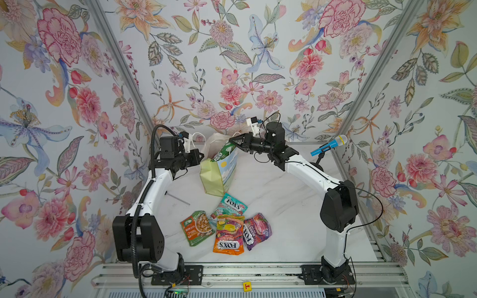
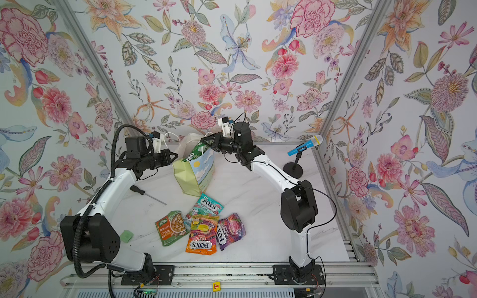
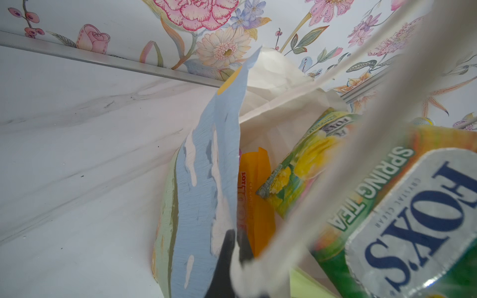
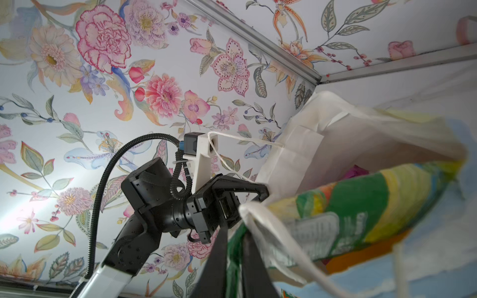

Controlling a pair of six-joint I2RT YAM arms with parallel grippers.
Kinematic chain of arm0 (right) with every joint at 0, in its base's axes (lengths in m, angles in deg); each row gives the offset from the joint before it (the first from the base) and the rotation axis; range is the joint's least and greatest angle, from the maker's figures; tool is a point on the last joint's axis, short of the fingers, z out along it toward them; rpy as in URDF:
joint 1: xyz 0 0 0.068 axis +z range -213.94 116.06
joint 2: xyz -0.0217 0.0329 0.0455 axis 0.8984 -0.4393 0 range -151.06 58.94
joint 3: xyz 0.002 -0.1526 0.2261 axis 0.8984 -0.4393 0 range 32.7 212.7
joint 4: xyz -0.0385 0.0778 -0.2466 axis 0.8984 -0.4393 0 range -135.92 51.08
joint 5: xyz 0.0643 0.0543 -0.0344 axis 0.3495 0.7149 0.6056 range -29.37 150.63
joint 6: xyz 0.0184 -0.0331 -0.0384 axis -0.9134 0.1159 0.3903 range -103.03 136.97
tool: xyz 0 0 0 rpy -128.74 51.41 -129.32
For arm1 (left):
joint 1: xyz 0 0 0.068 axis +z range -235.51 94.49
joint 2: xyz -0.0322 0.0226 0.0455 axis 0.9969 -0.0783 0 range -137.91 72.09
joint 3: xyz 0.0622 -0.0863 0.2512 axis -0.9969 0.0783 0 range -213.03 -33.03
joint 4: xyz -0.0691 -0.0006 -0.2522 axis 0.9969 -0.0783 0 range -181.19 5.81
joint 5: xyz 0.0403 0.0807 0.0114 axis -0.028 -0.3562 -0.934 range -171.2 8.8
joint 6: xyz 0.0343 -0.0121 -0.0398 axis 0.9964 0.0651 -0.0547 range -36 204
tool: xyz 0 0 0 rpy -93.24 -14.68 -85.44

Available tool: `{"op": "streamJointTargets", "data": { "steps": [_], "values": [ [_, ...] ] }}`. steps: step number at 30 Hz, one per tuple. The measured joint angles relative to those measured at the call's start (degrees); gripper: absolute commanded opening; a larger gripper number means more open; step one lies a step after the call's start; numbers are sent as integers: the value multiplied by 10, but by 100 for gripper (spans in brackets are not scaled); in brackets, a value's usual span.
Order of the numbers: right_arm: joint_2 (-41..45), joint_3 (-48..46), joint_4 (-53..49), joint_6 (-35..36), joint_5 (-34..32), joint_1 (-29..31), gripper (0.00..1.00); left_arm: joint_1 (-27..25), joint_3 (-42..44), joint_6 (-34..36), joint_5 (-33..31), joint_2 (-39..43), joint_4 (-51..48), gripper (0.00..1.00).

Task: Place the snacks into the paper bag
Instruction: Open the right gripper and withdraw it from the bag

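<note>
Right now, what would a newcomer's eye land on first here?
The paper bag toward the back middle of the table, a green candy packet poking from its mouth with the right gripper at the packet's top and the left gripper clamped on the bag's rim. Then the four packets in an overlapping cluster at the near middle, and loud flowered wallpaper on all the walls.

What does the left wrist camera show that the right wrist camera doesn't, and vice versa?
Left wrist only: readable print, SPRING TEA on the green FOX'S packet and 100 on the orange-yellow packet inside the paper bag. Right wrist only: the left gripper at the bag's rim, and its black cable hose. Both: the open bag, a white rope handle and the green packet at its mouth.
</note>
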Motion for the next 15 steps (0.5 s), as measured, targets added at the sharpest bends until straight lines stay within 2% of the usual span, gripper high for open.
{"op": "streamJointTargets", "data": {
  "steps": [2, 3, 7, 11, 15],
  "values": [
    [0, 9, -5, 0, -1, -4, 50, 0, 0, 0, 0, 0, 0, 0],
    [0, 16, -6, 1, -2, -7, 51, 0, 0, 0, 0, 0, 0, 0],
    [0, 43, -14, 5, -5, -14, 56, 0, 0, 0, -4, 0, 0, 0],
    [1, 48, -32, 21, -15, -18, 56, 0, 0, 0, -7, 0, 0, 0],
    [32, -6, -49, 40, -34, -18, 56, 0, 0, 0, -6, 1, 0, 0]
  ]
}}
